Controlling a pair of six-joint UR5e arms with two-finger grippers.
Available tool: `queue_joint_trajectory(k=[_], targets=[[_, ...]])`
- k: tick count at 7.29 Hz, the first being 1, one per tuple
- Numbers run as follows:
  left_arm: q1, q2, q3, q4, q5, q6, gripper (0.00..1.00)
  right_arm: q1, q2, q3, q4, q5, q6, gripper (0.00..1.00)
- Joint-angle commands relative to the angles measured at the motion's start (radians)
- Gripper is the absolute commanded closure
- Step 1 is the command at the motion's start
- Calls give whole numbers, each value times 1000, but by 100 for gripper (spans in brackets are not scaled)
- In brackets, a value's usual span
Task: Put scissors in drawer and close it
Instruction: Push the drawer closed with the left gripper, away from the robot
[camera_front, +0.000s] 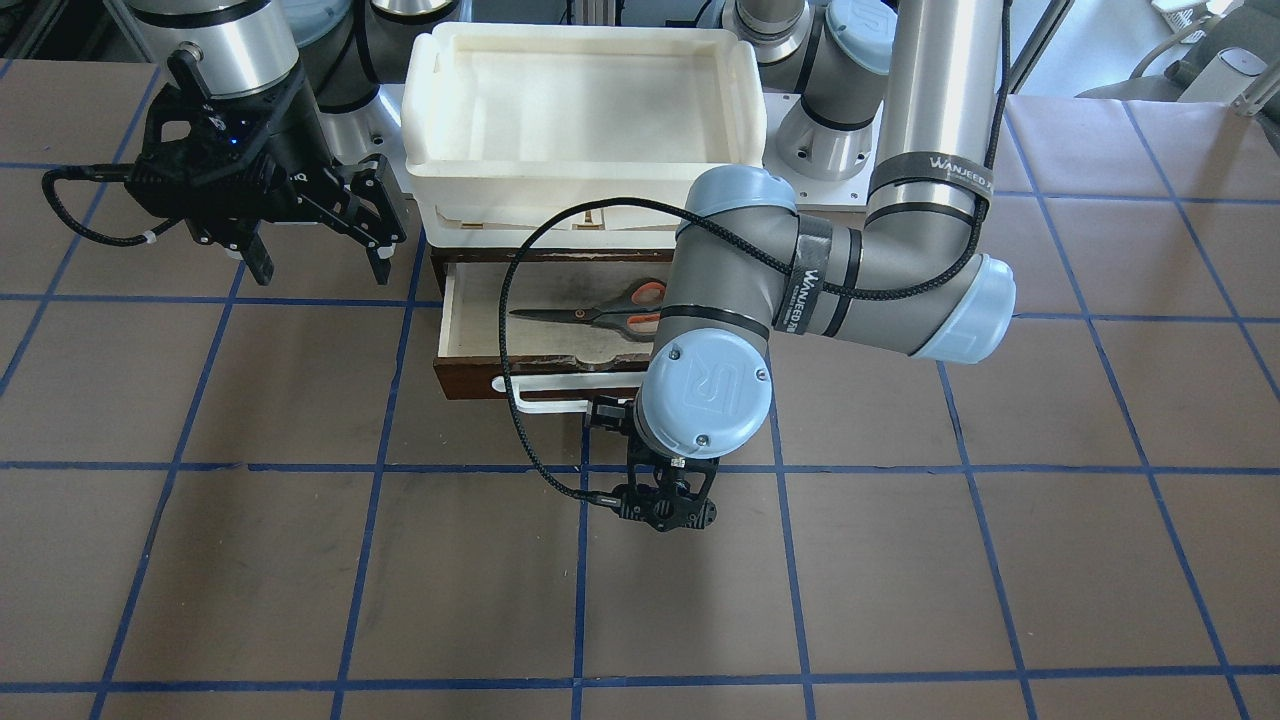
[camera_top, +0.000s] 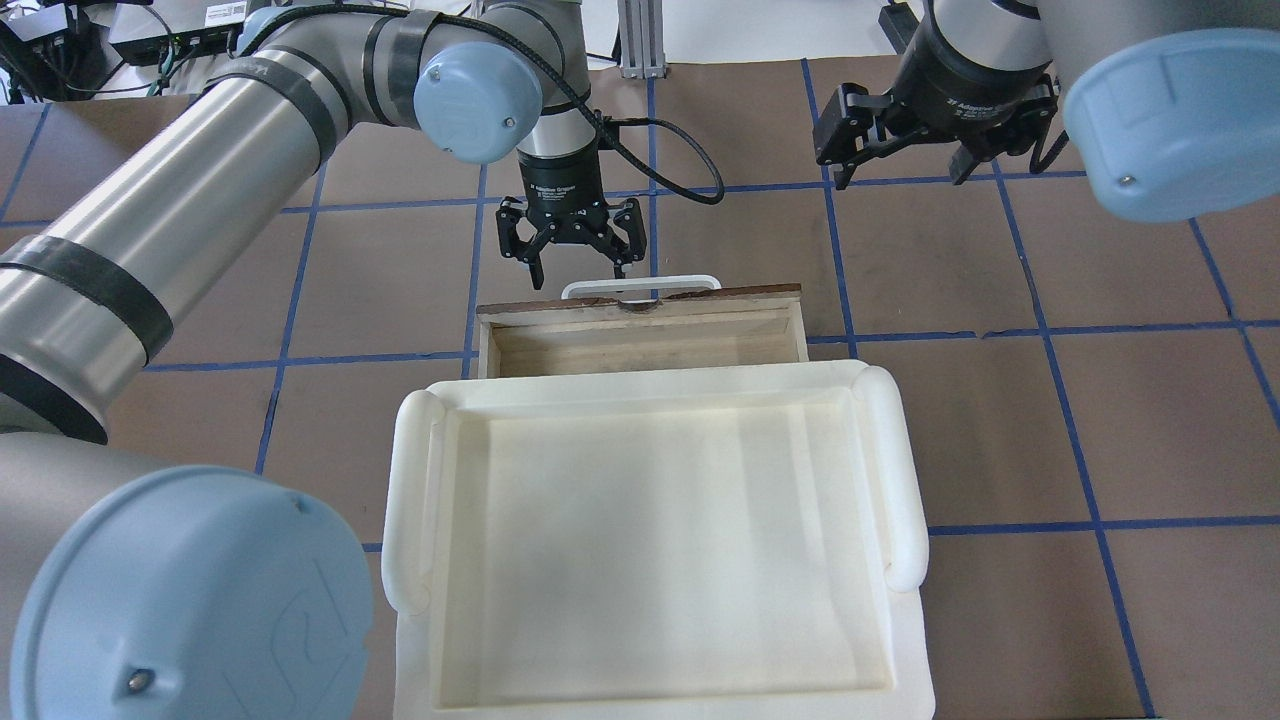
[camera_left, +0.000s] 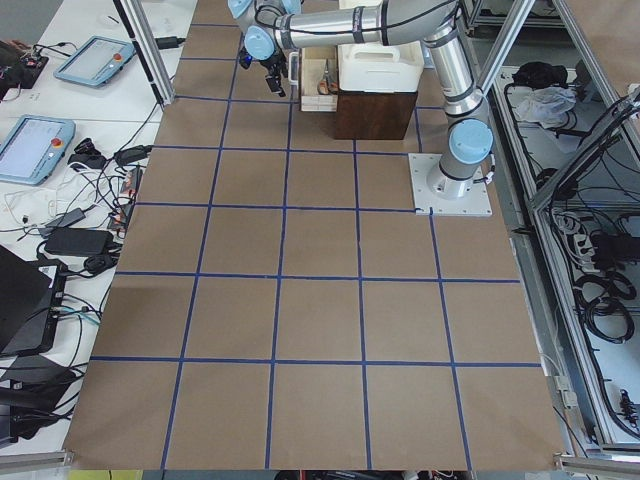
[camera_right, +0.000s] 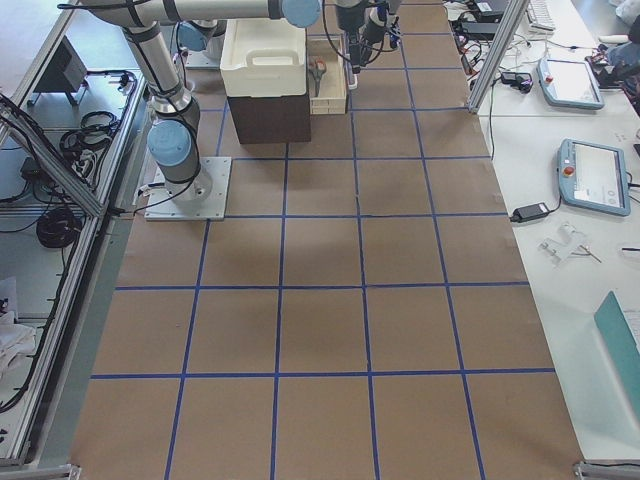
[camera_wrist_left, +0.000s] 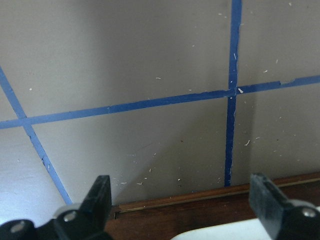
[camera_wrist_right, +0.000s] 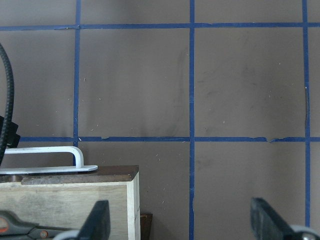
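The left hand (camera_top: 578, 272), spread wide and empty, hovers before the dark-brown wooden drawer (camera_front: 465, 378) holding the grey-handled steel scissors (camera_front: 600, 312); only closing remains.

The drawer (camera_front: 447, 300) stands open, drawn out toward 6 o'clock in the front-facing view. It is shallow, with a dark-brown wooden front and pale plywood walls and floor. A wide white bar handle (camera_front: 545, 407) runs along its front at the 6 o'clock edge. The scissors (camera_front: 585, 314) lie flat on the drawer floor, blades together. The slim, dark-looking blades point to 9 o'clock, and the grey handles with orange-red inner loops sit at 3 o'clock, partly hidden. They rest about midway between the drawer's front and back. In the right wrist view, part of the scissors shows at 7 o'clock, inside the pale drawer wall.
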Motion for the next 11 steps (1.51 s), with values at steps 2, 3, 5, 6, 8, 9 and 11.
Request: queue_joint_trajectory(k=[2,3,5,6,8,9,11], targets=[[-1,43,-53,-2,4,3,0,0,-2,1,0,-2,-2,0],[-2,55,-71,-7,5,2,0,0,-2,1,2,0,-2,0],[-4,92,-114,-7,4,3,0,0,-2,1,2,0,0,0],[-5,107,-128,-8,2,2,0,0,-2,1,2,-2,0,0],[-5,141,-169,-33,-1,3,0,0,-2,1,2,-2,0,0],[-8,156,-194,-39,-1,2,0,0,-2,1,3,-2,0,0],[-9,169,-226,-41,-2,2,0,0,-2,3,3,0,0,0]])
